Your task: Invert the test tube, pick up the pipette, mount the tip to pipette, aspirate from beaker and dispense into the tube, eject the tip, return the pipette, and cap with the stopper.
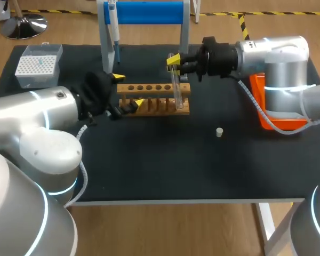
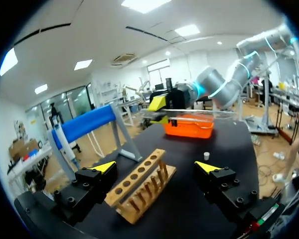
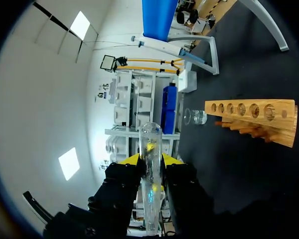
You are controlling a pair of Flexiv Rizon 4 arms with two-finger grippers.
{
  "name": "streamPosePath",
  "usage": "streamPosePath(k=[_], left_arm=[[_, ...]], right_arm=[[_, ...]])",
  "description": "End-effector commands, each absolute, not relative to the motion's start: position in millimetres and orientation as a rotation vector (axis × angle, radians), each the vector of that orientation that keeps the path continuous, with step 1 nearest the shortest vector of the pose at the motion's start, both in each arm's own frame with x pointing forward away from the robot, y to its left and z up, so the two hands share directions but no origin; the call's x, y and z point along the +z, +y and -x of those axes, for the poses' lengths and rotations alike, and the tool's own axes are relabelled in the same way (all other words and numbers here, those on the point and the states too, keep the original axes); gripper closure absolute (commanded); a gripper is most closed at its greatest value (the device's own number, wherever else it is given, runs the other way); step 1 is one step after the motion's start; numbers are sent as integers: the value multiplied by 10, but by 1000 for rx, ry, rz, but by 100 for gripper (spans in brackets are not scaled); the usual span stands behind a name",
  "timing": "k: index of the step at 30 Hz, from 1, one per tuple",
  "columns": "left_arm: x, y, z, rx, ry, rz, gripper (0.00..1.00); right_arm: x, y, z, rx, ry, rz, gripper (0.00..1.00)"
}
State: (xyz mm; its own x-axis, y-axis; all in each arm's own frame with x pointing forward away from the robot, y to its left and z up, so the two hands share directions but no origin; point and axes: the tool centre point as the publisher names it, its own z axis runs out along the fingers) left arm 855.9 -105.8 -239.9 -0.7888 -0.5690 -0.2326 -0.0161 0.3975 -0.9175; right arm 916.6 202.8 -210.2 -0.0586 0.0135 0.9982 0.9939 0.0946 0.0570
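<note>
worktop (image 1: 165,170): black, carrying everything below.
right arm (image 1: 277,58): in from the right, reaching level across to the right end of the rack.
left arm (image 1: 37,122): in from the left, ending at the rack's left end.
stand (image 1: 149,12): blue bar at the far edge, pipette (image 1: 112,26) hanging on its left post, untouched.
rack (image 1: 154,98): wooden, row of holes on top, pegs along the front, long side across the worktop.
left tool (image 2: 157,167): spread wide, one finger on each side of the rack's left end, apparently clear of the wood, gripping nothing.
right tool (image 1: 173,61): clamped on the test tube (image 1: 176,85) near its far end.
tube axis: close to level, crossing the fingers at right angles, leaning slightly, near end high above the rack's right end.
tube contact: none with the rack, the near end is held well above it.
nearer arm: right, already holding; left well apart from the tube.
likely step: inverting and seating the tube.
beaker (image 3: 195,116): beyond the rack's far end.
stopper (image 1: 219,132): small, pale, alone in front of the rack to the right.
</note>
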Motion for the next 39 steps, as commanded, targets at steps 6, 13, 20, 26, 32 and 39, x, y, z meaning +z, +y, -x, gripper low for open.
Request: streamPosePath(k=[6,13,20,26,32,39], left_arm=[[-2251,-1010,-8487,-1464,1819,-323,0],[-2251,-1010,-8487,-1464,1819,-323,0],[-2251,-1010,-8487,-1464,1819,-323,0],[-2248,-1104,-8526,-1250,1669,-592,0],[-2211,-1073,-8484,-1071,1488,-845,0],[-2111,-1199,-8432,-943,1341,-1075,0]], right_arm=[[-2093,2023,-9160,-1172,-1309,1126,100],[-2093,2023,-9160,-1172,-1309,1126,100],[-2093,2023,-9160,-1172,-1309,1126,100],[-2093,2023,-9160,-1172,-1309,1126,100],[-2093,2023,-9160,-1172,-1309,1126,100],[-2093,2023,-9160,-1172,-1309,1126,100]])
